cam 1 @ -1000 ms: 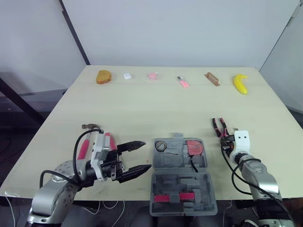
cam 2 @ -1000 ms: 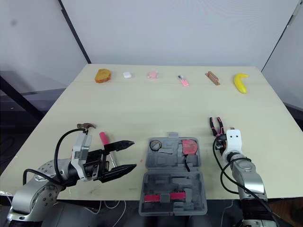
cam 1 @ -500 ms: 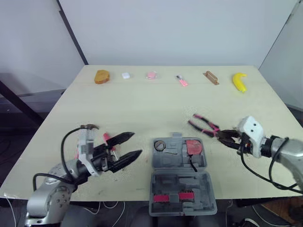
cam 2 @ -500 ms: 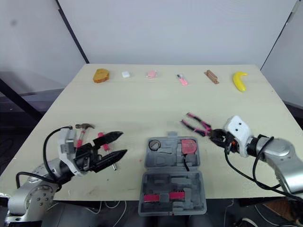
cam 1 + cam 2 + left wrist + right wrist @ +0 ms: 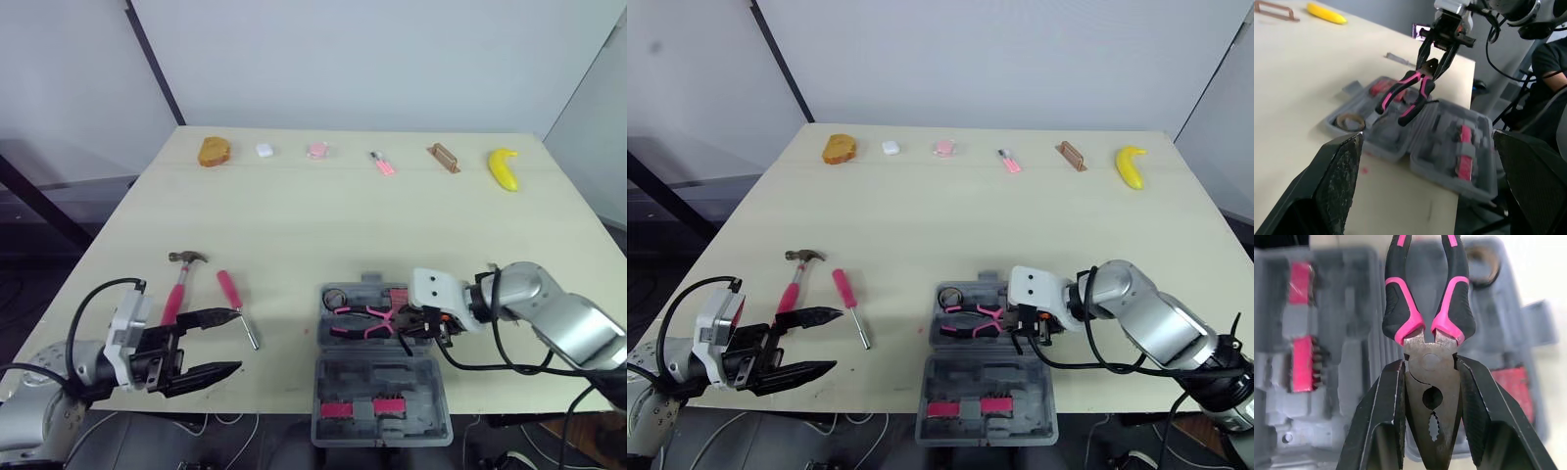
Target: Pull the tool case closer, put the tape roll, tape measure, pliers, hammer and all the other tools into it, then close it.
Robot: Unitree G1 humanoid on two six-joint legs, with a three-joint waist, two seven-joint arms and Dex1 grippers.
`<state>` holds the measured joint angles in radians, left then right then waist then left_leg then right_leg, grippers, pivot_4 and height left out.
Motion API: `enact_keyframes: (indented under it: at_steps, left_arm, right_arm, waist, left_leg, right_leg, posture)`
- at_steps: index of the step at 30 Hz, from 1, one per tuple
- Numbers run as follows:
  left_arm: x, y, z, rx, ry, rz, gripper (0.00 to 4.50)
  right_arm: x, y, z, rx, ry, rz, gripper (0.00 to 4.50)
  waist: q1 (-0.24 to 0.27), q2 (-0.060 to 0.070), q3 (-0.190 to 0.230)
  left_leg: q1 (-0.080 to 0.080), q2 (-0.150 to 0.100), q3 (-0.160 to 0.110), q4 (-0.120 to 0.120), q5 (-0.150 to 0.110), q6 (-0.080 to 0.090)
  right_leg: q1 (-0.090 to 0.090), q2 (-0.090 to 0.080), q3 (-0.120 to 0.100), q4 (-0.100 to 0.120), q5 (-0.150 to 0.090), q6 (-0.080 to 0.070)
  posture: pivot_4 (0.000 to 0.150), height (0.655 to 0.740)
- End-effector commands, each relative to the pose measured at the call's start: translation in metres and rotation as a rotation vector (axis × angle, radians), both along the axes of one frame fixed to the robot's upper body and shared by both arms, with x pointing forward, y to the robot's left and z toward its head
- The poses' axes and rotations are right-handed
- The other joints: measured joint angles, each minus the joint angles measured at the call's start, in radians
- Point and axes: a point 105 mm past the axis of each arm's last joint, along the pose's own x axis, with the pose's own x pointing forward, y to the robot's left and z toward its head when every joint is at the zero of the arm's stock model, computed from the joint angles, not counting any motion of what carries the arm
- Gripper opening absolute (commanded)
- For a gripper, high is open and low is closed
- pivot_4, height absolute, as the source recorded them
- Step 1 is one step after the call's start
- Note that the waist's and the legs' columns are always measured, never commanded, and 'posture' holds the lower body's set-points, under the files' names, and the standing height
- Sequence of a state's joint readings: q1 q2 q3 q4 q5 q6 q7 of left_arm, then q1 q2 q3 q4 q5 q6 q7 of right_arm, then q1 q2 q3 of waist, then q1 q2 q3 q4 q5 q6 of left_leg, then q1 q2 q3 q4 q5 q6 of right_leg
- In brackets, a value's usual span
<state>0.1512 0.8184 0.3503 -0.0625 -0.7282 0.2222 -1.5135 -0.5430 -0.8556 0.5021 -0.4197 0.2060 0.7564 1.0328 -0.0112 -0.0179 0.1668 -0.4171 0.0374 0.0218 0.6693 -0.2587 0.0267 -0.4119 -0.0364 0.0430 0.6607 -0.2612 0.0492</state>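
The grey tool case (image 5: 431,392) lies open at the table's front middle. Its far half holds a tape roll (image 5: 331,296) and a red tape measure (image 5: 399,295). My right gripper (image 5: 400,319) is shut on the head of the pink-and-black pliers (image 5: 362,320), holding them low over that far half. Seen from the right wrist, the pliers (image 5: 1427,318) point their handles away from the fingers (image 5: 1386,411). My left gripper (image 5: 233,341) is open with nothing in it, at the front left. The hammer (image 5: 179,284) and a pink screwdriver (image 5: 228,287) lie just beyond it.
Along the table's far edge lie a brown bun (image 5: 215,150), a small white item (image 5: 264,150), a pink item (image 5: 316,150), a small pink tool (image 5: 382,163), a brown handle (image 5: 442,157) and a banana (image 5: 505,168). The case overhangs the front edge.
My right gripper picked the pliers off the table right of the case and carried them left over its far half. My left gripper drew back to the front left, uncovering hammer and screwdriver.
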Motion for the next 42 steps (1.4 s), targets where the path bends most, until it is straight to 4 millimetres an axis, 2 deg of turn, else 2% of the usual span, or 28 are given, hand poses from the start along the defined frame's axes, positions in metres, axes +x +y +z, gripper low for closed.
enact_keyframes:
  at_steps: [1,16,23,25,28,29,34,37,39,42]
  left_arm:
    - [-0.003,0.0,0.005,0.018,-0.036,-0.029,4.5]
    - [0.0,-0.013,0.004,0.025,-0.056,-0.033,4.5]
    - [0.001,-0.017,0.004,0.022,-0.061,-0.023,4.5]
    - [0.001,-0.018,0.004,0.021,-0.062,-0.023,4.5]
    - [0.001,-0.018,0.004,0.02,-0.062,-0.021,4.5]
    - [0.002,-0.019,0.004,0.019,-0.062,-0.02,4.5]
    - [0.002,-0.023,0.003,0.013,-0.063,-0.015,4.5]
    - [0.002,-0.025,0.003,0.009,-0.063,-0.012,4.5]
    - [0.003,-0.025,0.003,0.006,-0.064,-0.004,4.5]
    - [0.003,-0.026,0.003,0.004,-0.065,0.003,4.5]
  right_arm:
    - [0.005,0.007,0.007,-0.004,-0.057,0.042,0.96]
    - [0.012,0.034,-0.039,-0.097,-0.047,0.113,0.96]
    - [0.016,0.041,-0.048,-0.062,-0.018,0.103,0.96]
    - [0.016,0.042,-0.047,-0.043,-0.018,0.113,1.99]
    - [0.022,0.04,-0.045,-0.034,-0.066,0.121,3.17]
    - [0.022,0.04,-0.038,0.017,-0.063,0.125,3.61]
    - [0.024,0.046,-0.011,0.332,-0.081,0.091,3.61]
    - [0.018,0.051,-0.01,0.465,0.026,0.075,3.61]
    - [0.022,0.053,-0.013,0.505,0.041,0.024,3.11]
    - [0.02,0.054,-0.02,0.514,0.034,0.018,2.03]
  waist:
    - [-0.001,0.0,0.0]
    - [-0.006,0.0,0.0]
    - [-0.018,-0.002,-0.001]
    - [-0.024,-0.002,-0.001]
    - [-0.025,-0.002,-0.001]
    - [-0.024,-0.002,-0.001]
    - [-0.021,-0.002,-0.001]
    - [-0.023,-0.002,-0.001]
    - [-0.024,-0.002,-0.001]
    - [-0.023,-0.002,-0.001]
  left_leg:
    - [0.0,0.0,0.0,0.0,0.0,0.0]
    - [0.001,0.001,-0.001,0.0,0.0,0.0]
    - [0.002,0.002,-0.001,0.0,0.0,0.0]
    - [0.003,0.002,-0.001,0.0,0.0,0.0]
    - [0.003,0.002,-0.002,-0.001,0.0,0.0]
    - [0.002,0.002,-0.002,-0.001,0.0,0.0]
    - [0.001,0.001,-0.002,0.0,0.0,0.0]
    - [0.002,0.001,-0.001,0.0,0.0,0.0]
    - [0.003,0.001,-0.002,0.0,0.0,0.0]
    - [0.003,0.001,-0.002,0.0,0.0,0.0]
  right_leg:
    - [0.0,0.0,0.0,0.0,0.0,0.0]
    - [-0.001,0.002,0.0,0.002,0.0,0.0]
    - [0.0,0.005,0.0,0.004,0.0,-0.001]
    - [0.0,0.005,0.0,0.004,0.0,-0.001]
    - [0.0,0.005,0.0,0.004,0.0,-0.001]
    - [0.0,0.004,0.0,0.004,0.0,-0.001]
    - [0.0,0.002,-0.001,0.003,0.001,-0.001]
    - [0.001,0.003,-0.001,0.004,0.001,0.0]
    - [0.001,0.003,-0.001,0.004,0.001,0.0]
    - [0.001,0.003,-0.001,0.004,0.001,0.0]
  posture:
    - [0.15,0.74]
    - [0.15,0.74]
    - [0.15,0.74]
    - [0.15,0.74]
    - [0.15,0.74]
    - [0.15,0.74]
    - [0.15,0.74]
    - [0.15,0.74]
    - [0.15,0.74]
    - [0.15,0.74]
